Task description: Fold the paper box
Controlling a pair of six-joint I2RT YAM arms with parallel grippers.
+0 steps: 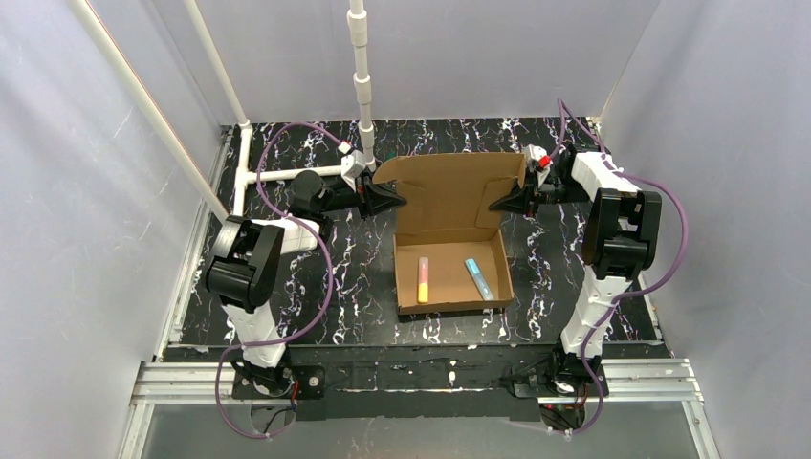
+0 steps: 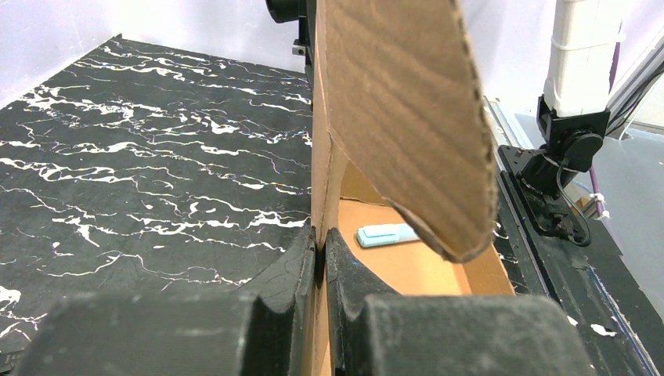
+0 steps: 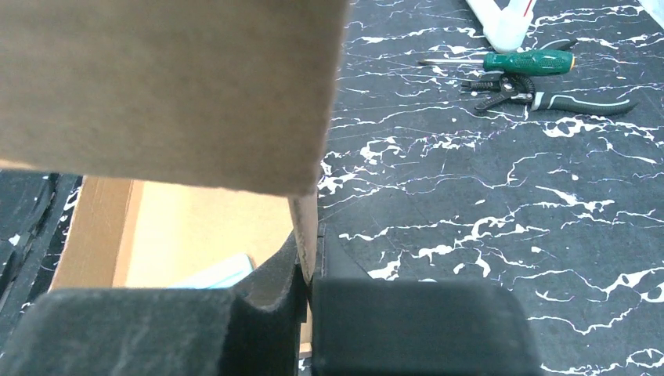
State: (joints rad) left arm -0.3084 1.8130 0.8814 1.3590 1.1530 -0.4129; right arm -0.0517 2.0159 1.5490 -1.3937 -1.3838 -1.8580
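Observation:
The brown cardboard paper box (image 1: 449,239) sits mid-table with its tray formed and its lid (image 1: 449,191) raised at the far side. My left gripper (image 1: 390,198) is shut on the lid's left edge; in the left wrist view the cardboard (image 2: 391,117) stands pinched between the pads (image 2: 301,262). My right gripper (image 1: 507,199) is shut on the lid's right edge, with the cardboard (image 3: 156,86) running between its fingers (image 3: 274,274). A yellow-and-pink marker (image 1: 423,279) and a light blue marker (image 1: 478,279) lie inside the tray.
A white pipe frame (image 1: 361,86) stands at the far left behind the left gripper. A green screwdriver (image 3: 528,61) and pliers (image 3: 548,95) lie on the black marbled table (image 1: 344,268) beyond the right gripper. Grey walls enclose the space on both sides.

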